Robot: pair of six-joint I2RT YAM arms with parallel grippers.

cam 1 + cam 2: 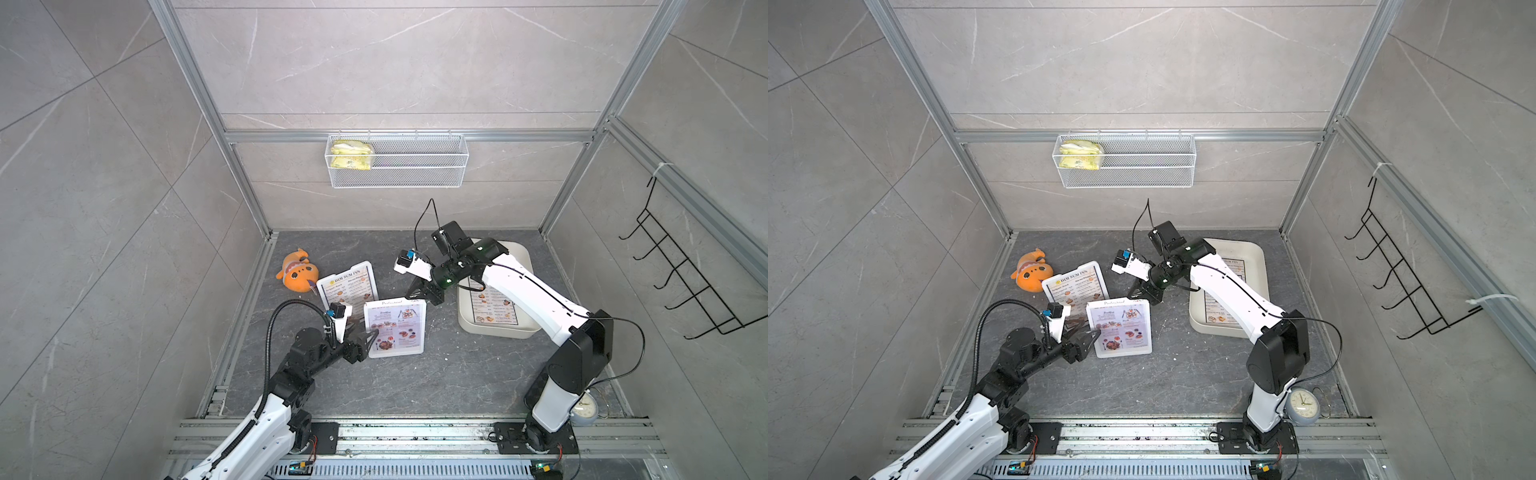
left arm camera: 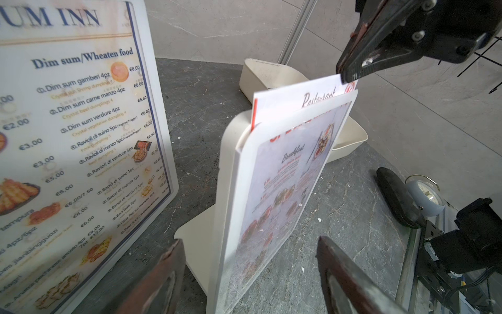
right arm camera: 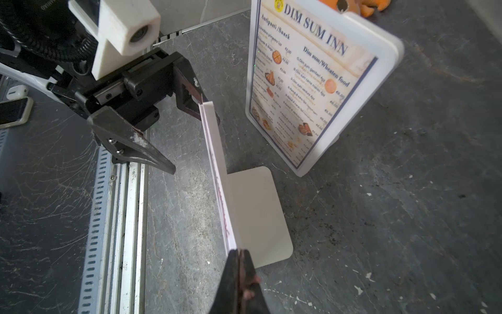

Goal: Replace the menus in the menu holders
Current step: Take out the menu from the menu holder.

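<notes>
Your right gripper [image 2: 346, 72] pinches the top corner of the Restaurant menu [image 2: 293, 95]; pull straight up, slowly; your left gripper [image 3: 187, 136] is spread around the menu holder [image 2: 228, 168]; squeeze it still first.

- 2 menu holders, both standing up: far holder [image 1: 345, 272] and near holder [image 1: 395, 353]
- 3 menus that I can spot: DIM SUM INN menu [image 1: 349, 289] in the far one, red-headed menu [image 1: 395, 326] in the near one, third menu [image 1: 496, 307] in the tray [image 1: 525, 257]
- 1 cream tray, about 2 o'clock on the desk [image 1: 457, 374]
- 2 tools: left tool [image 1: 368, 328], right tool [image 1: 415, 297]
- 1 orange plush toy [image 1: 297, 274] at 10 o'clock
- 1 wire basket [image 1: 415, 166]; can't count the yellow packs [image 1: 351, 156] in it
- 1 hook rack [image 1: 693, 268], 5 hooks
- 1 clock [image 1: 1304, 405] at 5 o'clock
- 1 phone [image 3: 13, 111]
</notes>
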